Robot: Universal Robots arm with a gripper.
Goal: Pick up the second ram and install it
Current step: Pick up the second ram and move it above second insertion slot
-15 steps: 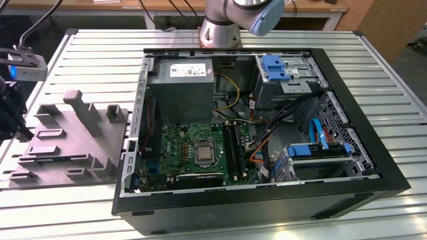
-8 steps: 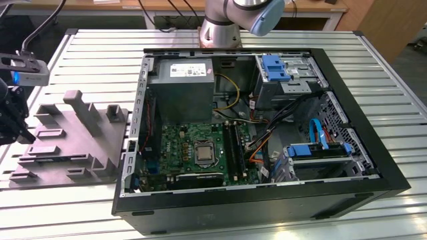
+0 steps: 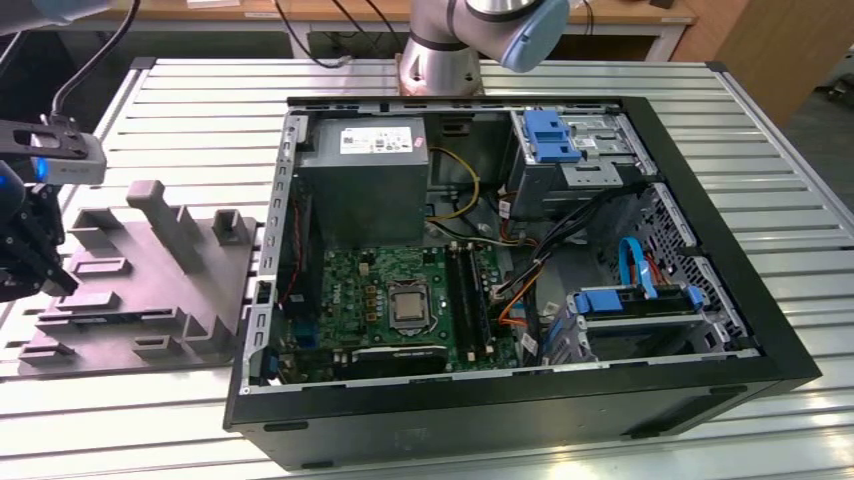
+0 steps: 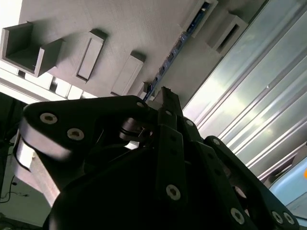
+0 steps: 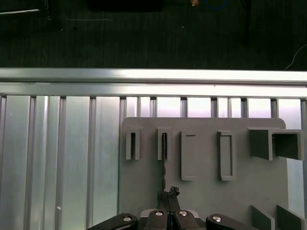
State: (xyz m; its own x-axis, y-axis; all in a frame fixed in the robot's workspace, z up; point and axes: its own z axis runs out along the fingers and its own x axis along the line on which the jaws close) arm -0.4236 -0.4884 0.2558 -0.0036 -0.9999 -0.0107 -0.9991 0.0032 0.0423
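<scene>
Ram (image 5: 164, 148) on edge in holder (image 5: 206, 201) slot near tabletop (image 5: 72, 158) edge; gripper (image 5: 169, 194) just at its end, shut on nothing; a skewed grab could cock it and jam it there.

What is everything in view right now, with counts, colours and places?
second ram: one, dark blue-green, on edge in the holder's slot
holder: one, grey, at the exterior view's left of the case
computer case: one, black, open, mid-table
power supply box: one, grey, inside the case
motherboard: one, green, inside the case
drive brackets: two, blue, inside the case toward the exterior view's right
table: one, silver, slatted
arm: one, grey, base beyond the case
gripper: one, black, shut on nothing at the second ram's end
</scene>
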